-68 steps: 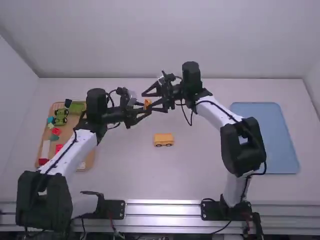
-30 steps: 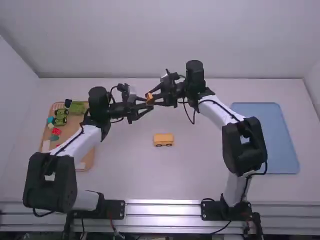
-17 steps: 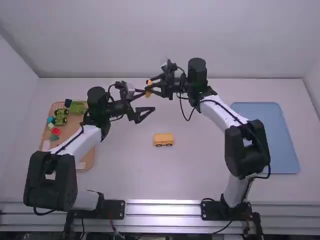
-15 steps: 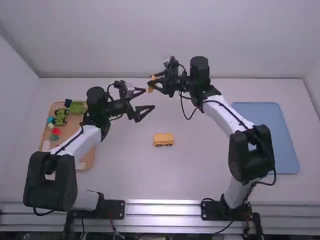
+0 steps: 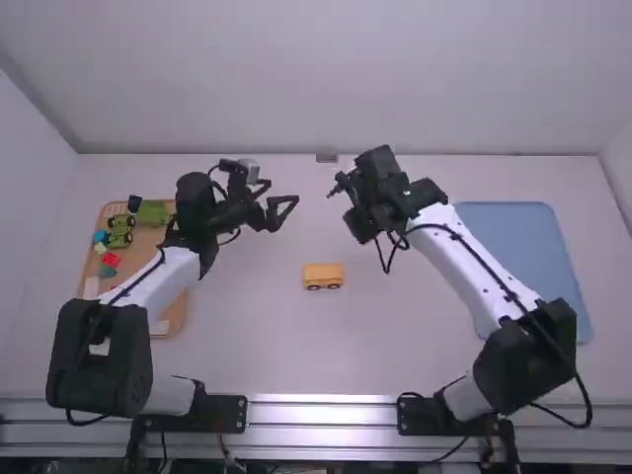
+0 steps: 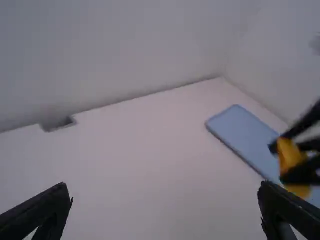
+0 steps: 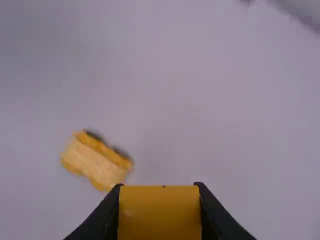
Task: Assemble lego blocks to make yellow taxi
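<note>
Yellow block (image 7: 160, 214), pinched between the right claw's (image 5: 359, 221) fingers, above the white table (image 5: 247, 336). On the tabletop, apart from that claw, sits a yellow wheeled piece (image 5: 323, 272). The left claw (image 5: 282, 191) hangs spread wide. Farther out: a blue tray (image 5: 523, 247).

A yellow wheeled block (image 5: 323, 276) sits on the white bench (image 5: 257, 346) just below the frame's centre, between a tan tray (image 5: 147, 245) of small coloured pieces (image 5: 120, 229) at left and a blue tray (image 5: 533, 257) at right. The left end effector (image 5: 282, 193) hangs upper left of centre, fingers apart.
</note>
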Robot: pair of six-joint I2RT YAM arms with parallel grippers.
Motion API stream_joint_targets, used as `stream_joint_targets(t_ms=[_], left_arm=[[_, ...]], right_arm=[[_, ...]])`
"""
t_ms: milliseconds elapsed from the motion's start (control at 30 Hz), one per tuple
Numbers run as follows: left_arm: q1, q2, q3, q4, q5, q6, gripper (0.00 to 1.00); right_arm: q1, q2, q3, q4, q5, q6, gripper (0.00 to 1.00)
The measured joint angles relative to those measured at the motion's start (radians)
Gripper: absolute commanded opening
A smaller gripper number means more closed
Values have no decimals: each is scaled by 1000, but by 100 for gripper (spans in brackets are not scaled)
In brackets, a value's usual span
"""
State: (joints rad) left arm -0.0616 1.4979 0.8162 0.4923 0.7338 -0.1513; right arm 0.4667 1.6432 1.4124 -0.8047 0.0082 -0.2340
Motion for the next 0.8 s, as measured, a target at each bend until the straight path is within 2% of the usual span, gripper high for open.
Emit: stream_joint_targets(t_ms=[167, 333, 500, 667, 800], left_arm=[[0, 0, 0, -26, 24, 124, 99], [43, 0, 0, -89, 238, 356, 99], [95, 1, 2, -352, 406, 673, 99], [72, 8, 2, -599, 419, 1006, 99], [61, 9, 2, -635, 410, 1131, 99]], right_arm=[[-19, 103, 0, -90, 42, -99, 3], [-33, 228, 0, -106, 23, -299, 0], [-35, 352, 0, -84, -20, -463, 0], [-31, 408, 0, -65, -47, -538, 0], [-31, 435, 0, -63, -55, -602, 0]])
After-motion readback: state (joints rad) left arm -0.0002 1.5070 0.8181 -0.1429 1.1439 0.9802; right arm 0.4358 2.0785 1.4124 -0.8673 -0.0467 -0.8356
